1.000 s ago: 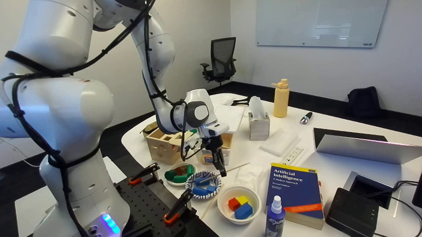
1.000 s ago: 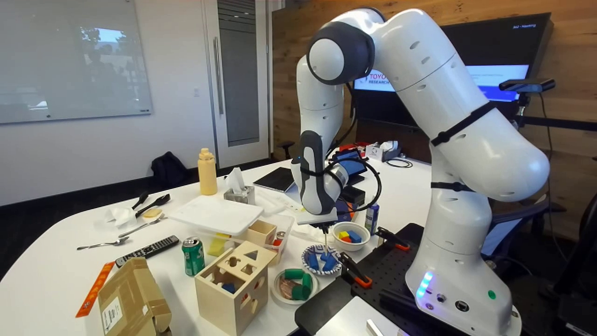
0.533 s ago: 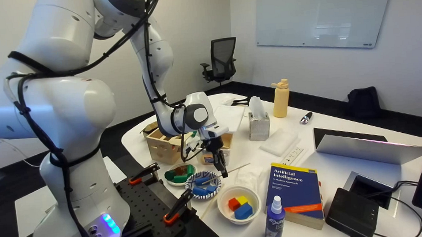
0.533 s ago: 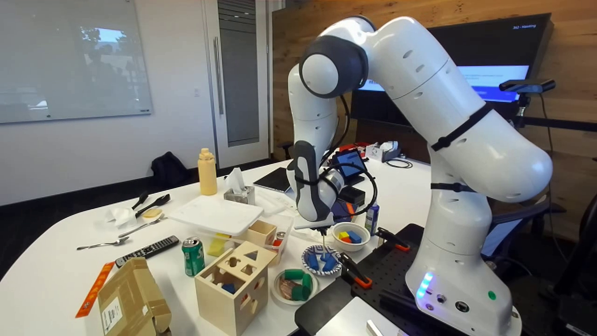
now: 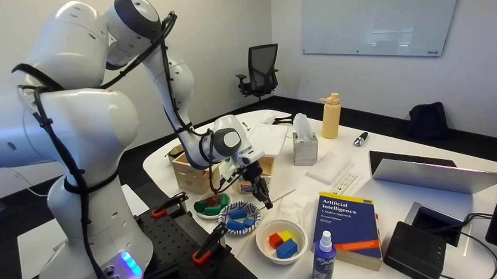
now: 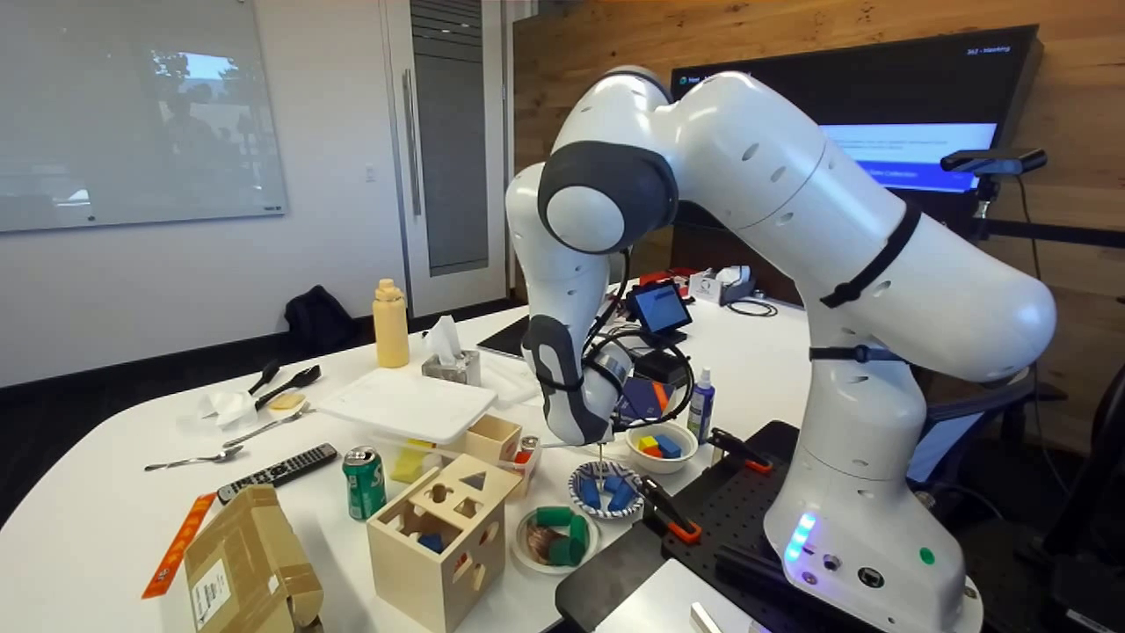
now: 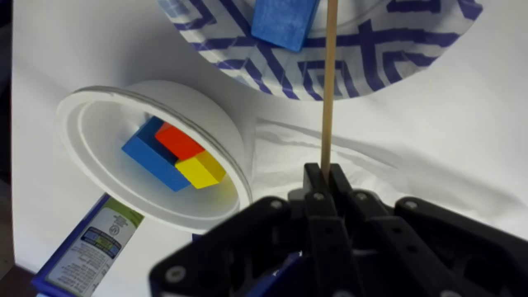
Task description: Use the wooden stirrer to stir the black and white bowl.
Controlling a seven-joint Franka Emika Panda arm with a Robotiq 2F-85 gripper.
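My gripper point(image 5: 268, 205) is shut on the wooden stirrer point(image 5: 284, 195), a thin pale stick. In the wrist view the stirrer point(image 7: 328, 82) runs from between the fingertips point(image 7: 326, 173) out over the patterned bowl, and its far end is out of frame. The black and white bowl point(image 7: 371, 62), dark blue-black zigzags on white, holds several blue blocks point(image 7: 284, 24). In an exterior view the bowl point(image 5: 256, 221) is left of the fingertips. In an exterior view the stirrer point(image 6: 600, 457) points down into the bowl point(image 6: 578, 505); whether it touches the blocks I cannot tell.
A white bowl point(image 5: 261, 248) with red, yellow and blue blocks stands beside the patterned bowl. A plate with green blocks point(image 6: 569, 552), a wooden shape box point(image 6: 422, 571) and a black clamp point(image 5: 214, 243) are close by. A spray bottle point(image 5: 323, 260) and book point(image 5: 346, 220) stand nearby.
The arm has come lower. In the exterior views the hand has barely shifted sideways, and the stirrer still points into the patterned bowl.
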